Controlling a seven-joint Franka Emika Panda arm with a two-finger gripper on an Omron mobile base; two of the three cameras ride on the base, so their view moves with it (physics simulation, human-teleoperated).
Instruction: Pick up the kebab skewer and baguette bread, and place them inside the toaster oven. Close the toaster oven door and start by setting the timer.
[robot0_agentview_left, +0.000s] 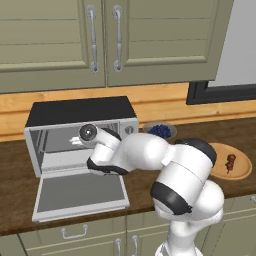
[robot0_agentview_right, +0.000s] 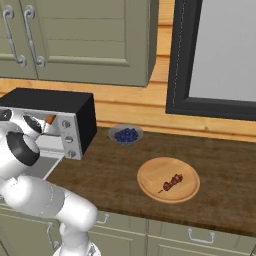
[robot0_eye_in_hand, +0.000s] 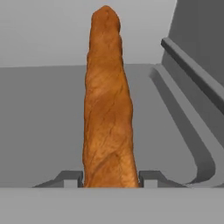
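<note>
Baguette bread (robot0_eye_in_hand: 107, 109) sits clamped between the gripper (robot0_eye_in_hand: 110, 177) fingertips, which stand narrowly parted on the loaf's near end; the loaf runs toward 12 o'clock in the hand view, its far tip over the grey floor of the toaster oven (robot0_agentview_left: 80, 111) cavity, with a side rail at 2 o'clock. In the left base view the hand is inside the open cavity, above the toaster oven door (robot0_agentview_left: 80, 192), which lies dropped flat at 6 o'clock. Risk, judged: the grip is at one end, so the free length could sag or swing and catch the rail or back wall; whether the loaf touches the floor I cannot tell, and a release from height might leave it rolling toward the door. Kebab skewer (robot0_agentview_right: 171, 182) lies on a round wooden plate (robot0_agentview_right: 150, 192) on the counter (robot0_agentview_right: 110, 170), well apart at 3 o'clock from the oven, with a bowl of blueberries (robot0_agentview_right: 125, 134) between. No brand, label or legible writing seen.
</note>
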